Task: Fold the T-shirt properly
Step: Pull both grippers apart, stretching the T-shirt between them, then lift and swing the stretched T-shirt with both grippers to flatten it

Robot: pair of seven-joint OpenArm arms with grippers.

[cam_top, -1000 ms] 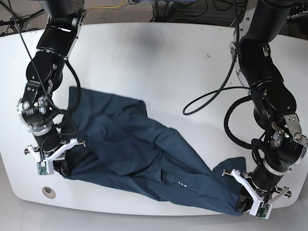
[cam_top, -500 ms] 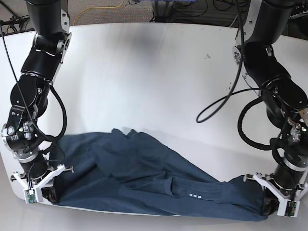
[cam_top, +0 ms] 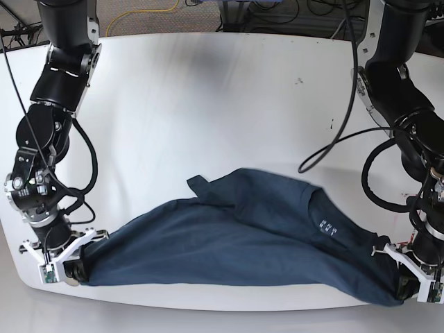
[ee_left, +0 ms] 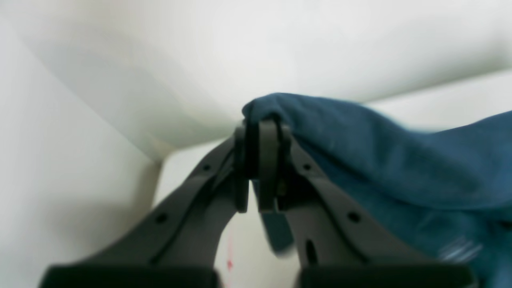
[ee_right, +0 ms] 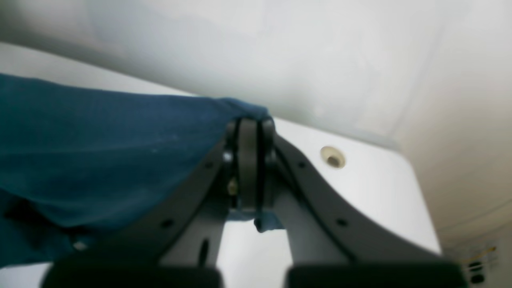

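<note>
The dark navy T-shirt (cam_top: 236,239) hangs stretched in a band along the table's front edge, its white collar label (cam_top: 325,226) facing up right of centre. My right gripper (cam_top: 71,272) at the front left is shut on one end of the T-shirt (ee_right: 100,148), with cloth bunched over the gripper (ee_right: 248,168). At the front right my left gripper (cam_top: 404,289) is shut on the other end of the T-shirt (ee_left: 380,160), the fabric draping over the gripper (ee_left: 260,168). A small flap (cam_top: 201,184) sticks up at the shirt's upper left.
The white table (cam_top: 222,111) stretches behind the shirt. A round hole (ee_right: 333,157) sits in the table near its front left corner, close to my right gripper. Black cables (cam_top: 333,139) loop off the arm on the right. Both grippers are at the table's front edge.
Both grippers have moved further apart and the shirt is pulled tauter between them. The collar label shifted right and up. The cloth's middle rose off the front edge.
</note>
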